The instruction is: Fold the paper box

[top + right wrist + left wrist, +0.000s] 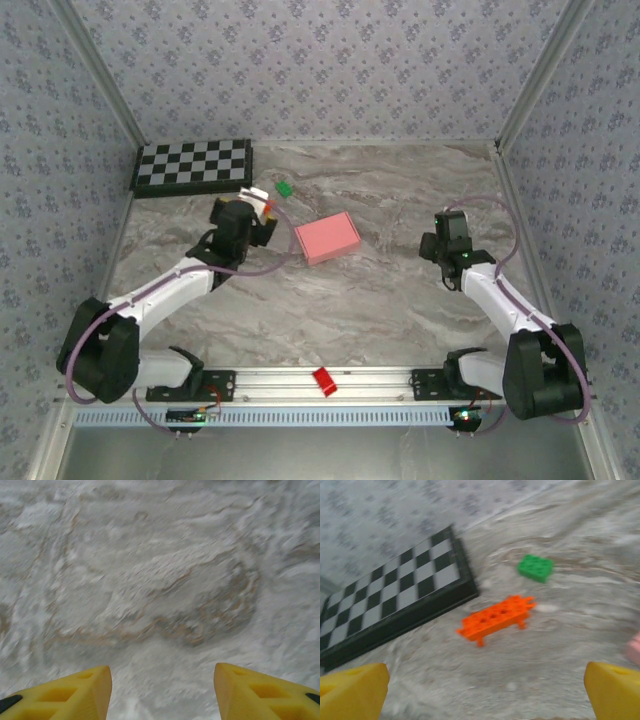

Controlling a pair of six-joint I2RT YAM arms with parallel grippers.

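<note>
The paper box is a small salmon-pink closed rectangle lying flat on the marble table, a little left of centre. In the left wrist view its pink edge shows at the far right. My left gripper is just left of the box, not touching it. Its yellow fingers stand wide open over bare table, left gripper holding nothing. My right gripper hovers well to the right of the box. It is open above bare marble, right gripper, with nothing between the fingertips.
A black-and-white checkerboard lies at the back left, seen close in the left wrist view. An orange brick and a green brick lie beyond the left gripper. A red bit rests on the front rail. Patterned walls enclose the table.
</note>
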